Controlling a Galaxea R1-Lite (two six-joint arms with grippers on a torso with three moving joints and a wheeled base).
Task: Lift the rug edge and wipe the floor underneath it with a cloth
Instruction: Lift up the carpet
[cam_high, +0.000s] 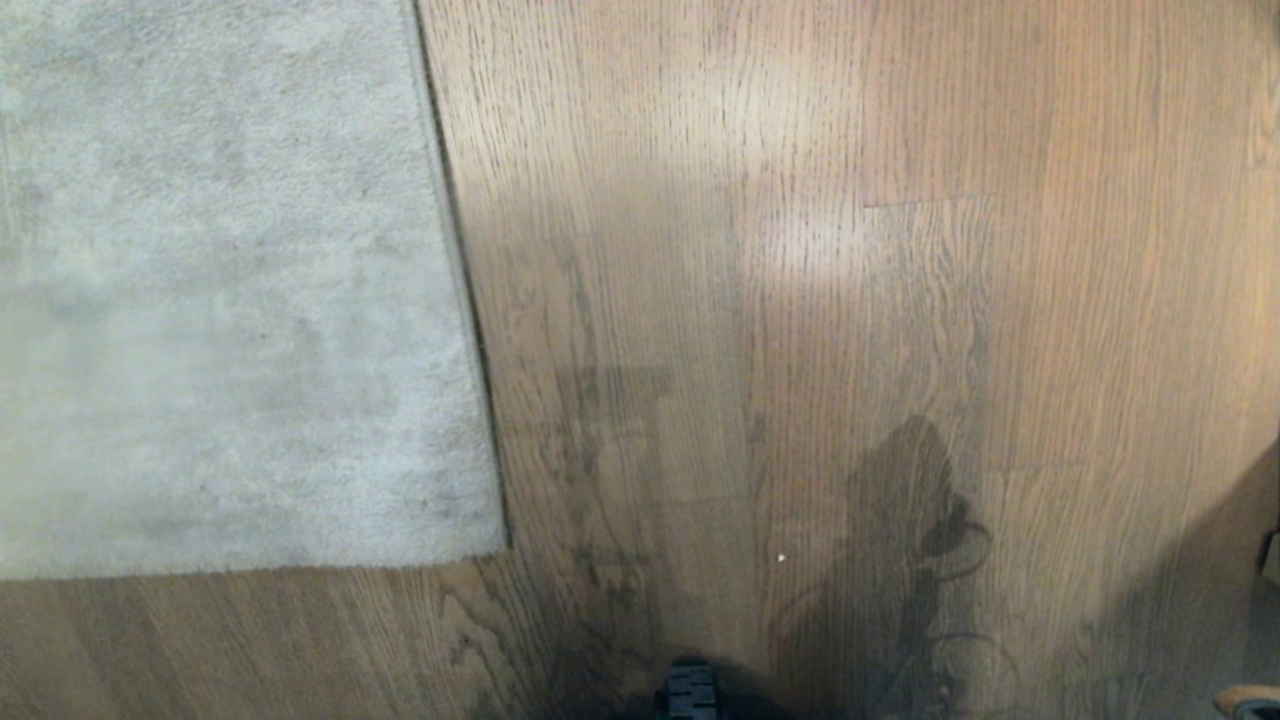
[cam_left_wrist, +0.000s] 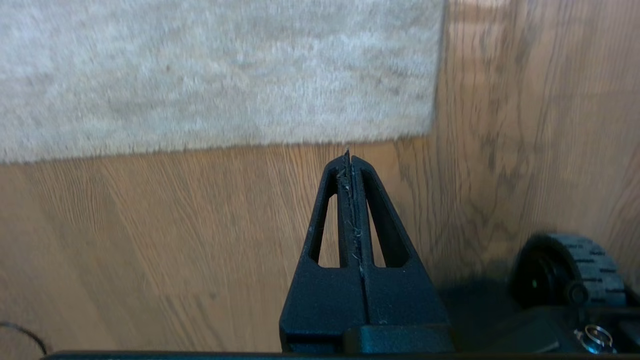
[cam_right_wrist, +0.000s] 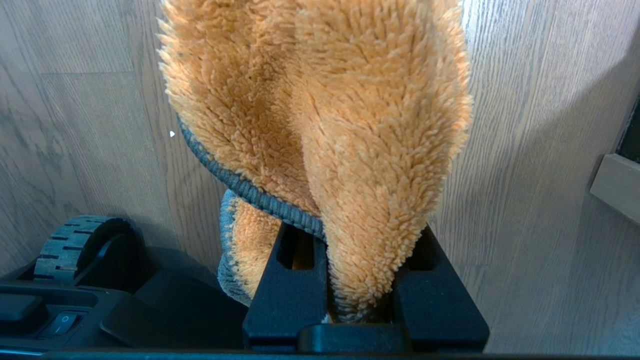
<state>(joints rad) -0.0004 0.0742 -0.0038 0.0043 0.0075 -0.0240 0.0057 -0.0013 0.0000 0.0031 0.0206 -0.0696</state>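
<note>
Orange-tan fleecy cloth with a grey ribbed hem (cam_right_wrist: 320, 125) is pinched in our right end effector (cam_right_wrist: 360, 305), hanging over the brown oak-grain wooden floor (cam_right_wrist: 525, 200) beside a black ridged wheel (cam_right_wrist: 70, 245). Our left end effector (cam_left_wrist: 348, 157) has its black fingers pressed together, empty, just short of the pale grey short-pile rug edge (cam_left_wrist: 215, 145), which lies flat on the planks.
</note>
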